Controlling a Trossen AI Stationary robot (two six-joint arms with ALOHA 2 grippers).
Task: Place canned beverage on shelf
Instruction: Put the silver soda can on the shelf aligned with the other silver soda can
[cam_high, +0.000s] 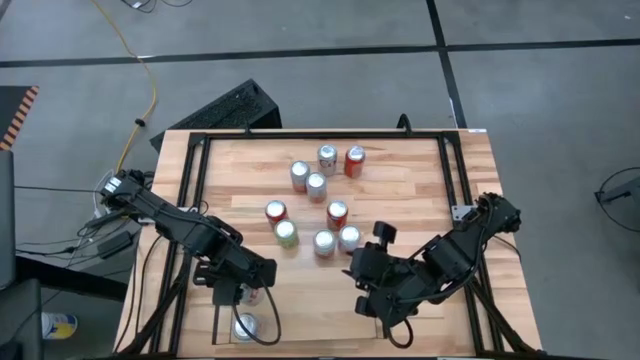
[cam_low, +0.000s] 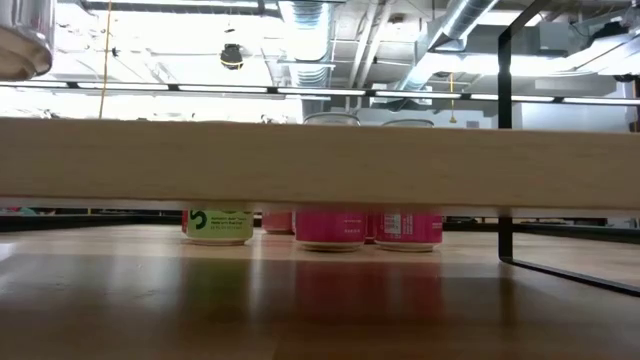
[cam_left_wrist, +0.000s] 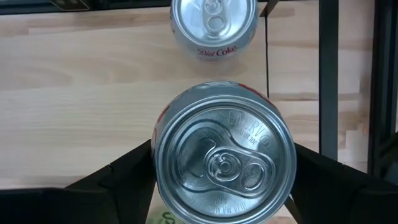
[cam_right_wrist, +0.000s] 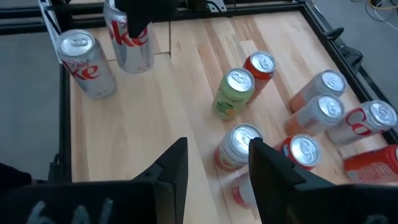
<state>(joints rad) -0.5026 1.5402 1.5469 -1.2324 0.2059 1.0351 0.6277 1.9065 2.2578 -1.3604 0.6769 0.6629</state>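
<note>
Light wood table (cam_high: 400, 170) on grey concrete floor (cam_high: 540, 90). My left gripper (cam_high: 243, 290) grasps an upright silver can (cam_left_wrist: 224, 152) above the shelf (cam_high: 200, 330) at seven o'clock; my right gripper (cam_right_wrist: 214, 171) stands released.

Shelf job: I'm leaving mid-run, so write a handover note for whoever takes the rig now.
Left gripper: shut on a silver Coke can, at the shelf beside the Diet Coke can already standing there; whether it has touched down is unclear.
Right gripper: open, empty, facing the loose cans.
Done: one can shelved.
Left: release this one, then nine loose cans mid-table.
</note>
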